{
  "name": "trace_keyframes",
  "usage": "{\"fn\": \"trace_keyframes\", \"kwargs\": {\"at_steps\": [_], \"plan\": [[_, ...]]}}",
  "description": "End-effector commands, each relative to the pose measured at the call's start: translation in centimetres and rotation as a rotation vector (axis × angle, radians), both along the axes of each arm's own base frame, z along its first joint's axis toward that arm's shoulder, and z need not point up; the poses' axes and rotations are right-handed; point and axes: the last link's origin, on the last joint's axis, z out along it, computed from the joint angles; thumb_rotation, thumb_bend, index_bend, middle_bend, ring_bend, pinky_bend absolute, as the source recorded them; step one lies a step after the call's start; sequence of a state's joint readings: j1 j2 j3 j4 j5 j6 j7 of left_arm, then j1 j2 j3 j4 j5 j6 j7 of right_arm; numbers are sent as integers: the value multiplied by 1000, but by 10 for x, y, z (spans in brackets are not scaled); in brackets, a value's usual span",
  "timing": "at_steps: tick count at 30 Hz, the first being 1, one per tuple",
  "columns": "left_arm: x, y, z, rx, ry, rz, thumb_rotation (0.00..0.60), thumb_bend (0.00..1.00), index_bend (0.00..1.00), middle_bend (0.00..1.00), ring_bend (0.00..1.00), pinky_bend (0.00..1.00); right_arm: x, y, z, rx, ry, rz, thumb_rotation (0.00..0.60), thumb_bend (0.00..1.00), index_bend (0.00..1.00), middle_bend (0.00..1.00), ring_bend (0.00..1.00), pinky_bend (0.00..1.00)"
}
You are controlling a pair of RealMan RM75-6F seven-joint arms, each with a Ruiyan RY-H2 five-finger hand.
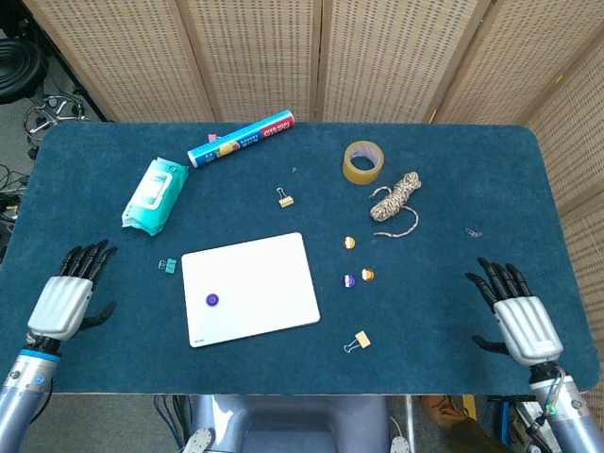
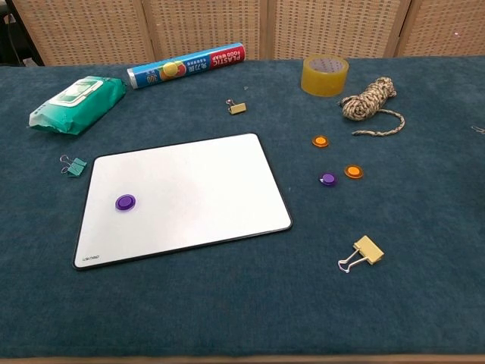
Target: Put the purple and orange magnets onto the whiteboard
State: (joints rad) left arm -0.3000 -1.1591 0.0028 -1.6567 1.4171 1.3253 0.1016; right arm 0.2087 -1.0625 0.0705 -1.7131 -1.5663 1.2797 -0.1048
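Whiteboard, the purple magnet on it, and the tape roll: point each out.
whiteboard (image 2: 197,189), chest view, bare white middle
purple magnet (image 2: 126,202), chest view, centre of its top
tape roll (image 1: 362,162), head view, front of its ring

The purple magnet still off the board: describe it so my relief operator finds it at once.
Start at the whiteboard and look past its right edge to three small round magnets on the cloth. The loose purple magnet is nearest the board; both neighbours, beside it and farther back, are orange.
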Motion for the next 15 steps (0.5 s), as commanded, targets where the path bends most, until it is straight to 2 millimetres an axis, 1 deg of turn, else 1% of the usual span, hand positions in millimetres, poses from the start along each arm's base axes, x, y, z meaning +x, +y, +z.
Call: {"fn": "trace_keyframes", "kwargs": {"at_steps": [1,4,7,8,13,15], "plan": [[-2,-2,8,20,2,4,600,302,7,0,0,0,16,-29,-16,64,-31,31,600,0,204,0,0,0],[-4,-3,13,26,0,9,600,302,7,0,0,0,28,-52,-30,98,-15,55,600,3,219,0,0,0],[-6,-4,16,23,-1,13,600,302,7,0,0,0,41,-77,-51,134,10,76,600,5,231,0,0,0],[-6,-4,16,22,-2,14,600,302,7,0,0,0,42,-80,-54,138,13,77,600,5,234,0,0,0],[-7,-3,18,18,-5,24,600,303,7,0,0,0,56,-102,-83,187,35,97,600,8,250,0,0,0],[-7,-3,19,19,-8,27,600,303,7,0,0,0,58,-108,-92,201,45,98,600,25,249,0,0,0]]}}
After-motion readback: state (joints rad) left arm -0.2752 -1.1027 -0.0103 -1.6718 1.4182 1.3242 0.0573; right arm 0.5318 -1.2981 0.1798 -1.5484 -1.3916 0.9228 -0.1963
